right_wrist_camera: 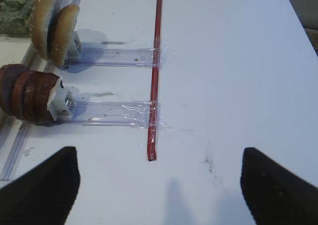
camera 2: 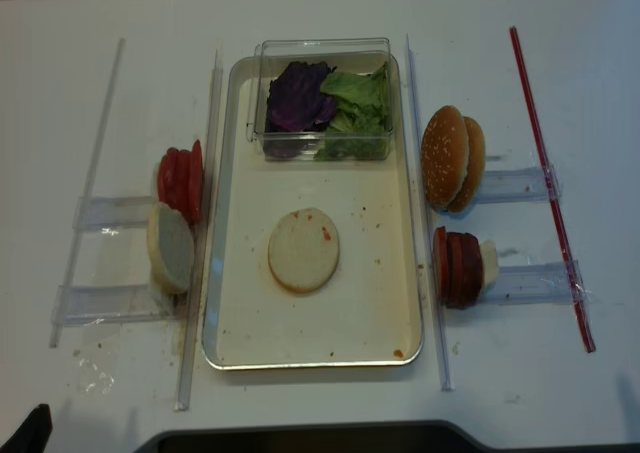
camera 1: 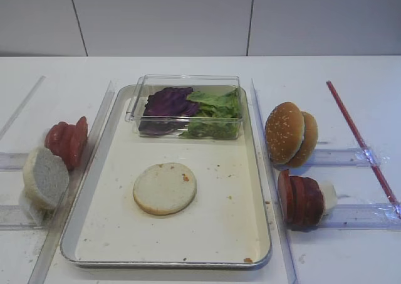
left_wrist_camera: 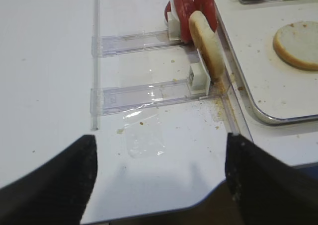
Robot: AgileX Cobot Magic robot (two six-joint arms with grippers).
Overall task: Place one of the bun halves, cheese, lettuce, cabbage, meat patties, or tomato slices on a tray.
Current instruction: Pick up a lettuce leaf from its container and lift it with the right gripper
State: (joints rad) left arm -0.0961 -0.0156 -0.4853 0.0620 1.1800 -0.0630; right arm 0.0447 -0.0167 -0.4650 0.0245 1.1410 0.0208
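Colours around my black pincers on the white table [camera 1: 188, 68]

My right pincer [right_wrist_camera: 159, 185] and left pincer [left_wrist_camera: 159, 178] show as black. The cream-white tray [camera 1: 247, 199], silver-rimmed, is speckled with brown crumbs; a pale bun half [camera 1: 165, 188] on it bears an orange fleck. Purple cabbage [camera 1: 168, 102], bright-green lettuce [camera 1: 216, 111], pinkish-red tomato slices [camera 1: 67, 140], reddish-brown meat patties [camera 1: 301, 199], golden sesame-dotted buns [camera 1: 289, 133], a red strip [camera 1: 360, 140].
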